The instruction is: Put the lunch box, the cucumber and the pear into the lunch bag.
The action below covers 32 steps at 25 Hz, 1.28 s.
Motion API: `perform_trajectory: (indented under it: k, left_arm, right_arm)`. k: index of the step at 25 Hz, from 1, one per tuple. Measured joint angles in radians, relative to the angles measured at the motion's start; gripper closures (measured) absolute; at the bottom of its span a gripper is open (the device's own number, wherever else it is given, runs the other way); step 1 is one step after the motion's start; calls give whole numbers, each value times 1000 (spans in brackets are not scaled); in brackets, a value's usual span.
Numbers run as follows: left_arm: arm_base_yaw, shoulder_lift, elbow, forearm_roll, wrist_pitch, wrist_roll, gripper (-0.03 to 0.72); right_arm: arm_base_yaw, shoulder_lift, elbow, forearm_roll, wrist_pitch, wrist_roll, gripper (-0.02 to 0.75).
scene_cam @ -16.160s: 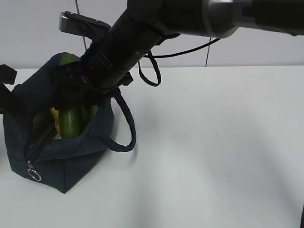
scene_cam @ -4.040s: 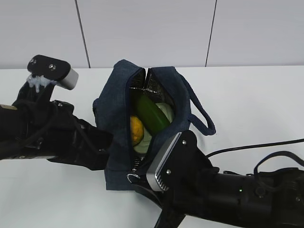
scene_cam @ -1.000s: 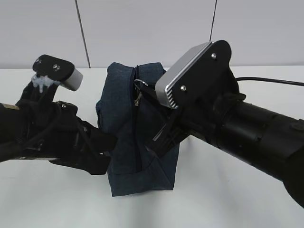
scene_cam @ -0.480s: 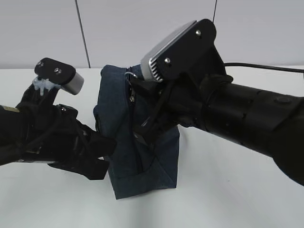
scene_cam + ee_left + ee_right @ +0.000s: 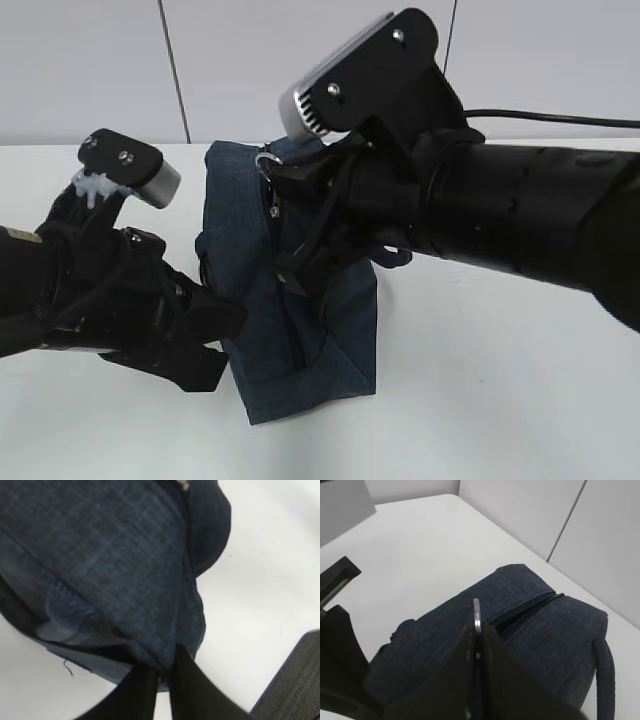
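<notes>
Ext view: navy lunch bag point(image 5: 300, 330) upright mid white desk point(image 5: 500, 380), zipped nearly to top; L wrist: left hand point(image 5: 162, 680) pinched on bag's fabric edge; R wrist: right hand point(image 5: 477, 645) clamped on silver ring pull point(image 5: 477, 614).
</notes>
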Motion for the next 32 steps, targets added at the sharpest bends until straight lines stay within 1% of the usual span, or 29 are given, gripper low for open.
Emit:
perform_trajectory:
  k: [4, 9, 14, 19, 25, 32]
  left_arm:
    - [0, 0, 0, 1, 10, 0, 685]
    - [0, 0, 0, -3, 11, -3, 685]
    - [0, 1, 2, -40, -13, -3, 685]
    - [0, 8, 3, -46, -50, -3, 685]
    - [0, 8, 3, -47, -63, -3, 685]
    - [0, 8, 3, -47, -76, -3, 685]
  right_arm:
    - [-2, -26, -47, -4, 154, 25, 738]
    - [-2, -35, -84, -7, 252, 63, 738]
    - [-2, -35, -95, -7, 277, 129, 738]
    - [-2, -37, -100, -2, 310, 182, 738]
    - [-2, -39, -138, 33, 378, 188, 738]
    - [-2, -39, -171, 69, 421, 190, 738]
